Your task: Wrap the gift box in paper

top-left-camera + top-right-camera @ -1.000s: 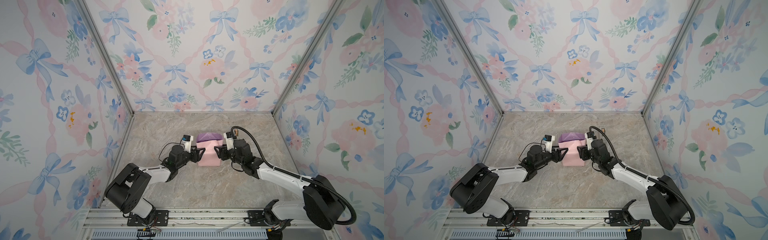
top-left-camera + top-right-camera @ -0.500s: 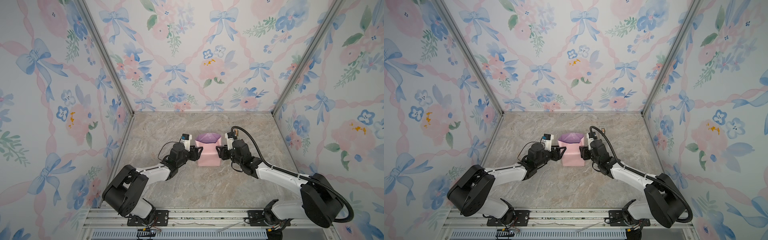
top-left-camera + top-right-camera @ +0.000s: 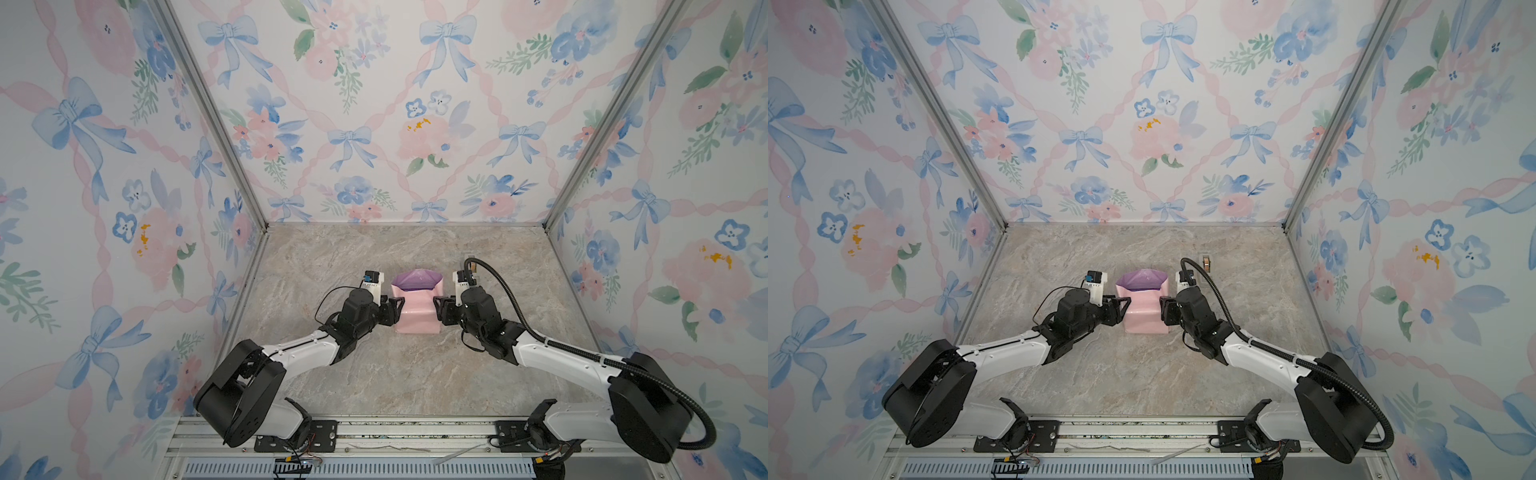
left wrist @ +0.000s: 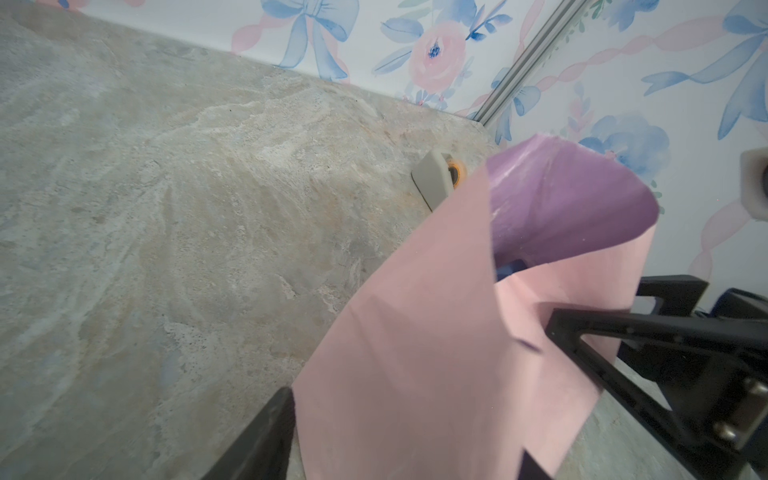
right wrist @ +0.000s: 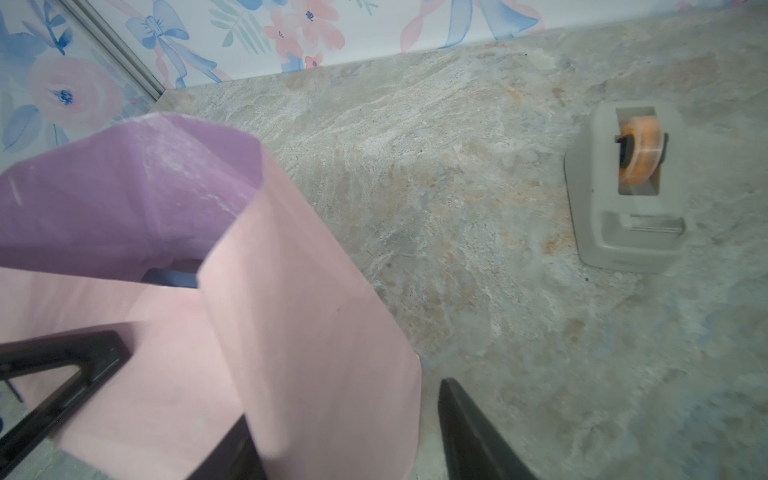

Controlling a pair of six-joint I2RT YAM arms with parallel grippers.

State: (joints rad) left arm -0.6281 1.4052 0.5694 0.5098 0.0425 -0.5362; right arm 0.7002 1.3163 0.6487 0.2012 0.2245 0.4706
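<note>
Grey marbled tabletop [image 3: 374, 374] bare at bottom of both top views. At frame centre, left gripper [image 3: 392, 311] and right gripper [image 3: 438, 309] flank large thin paper sheet [image 3: 415, 318]. Sheet pale pink outside, lilac inside, folded up around small navy-blue gift box [image 5: 172, 277]; only sliver of box shows. Each gripper's fingers apart, pink side flap between them. Farther back, right of centre: beige tape dispenser [image 3: 1207, 262] with orange roll, apart from paper sheet.
</note>
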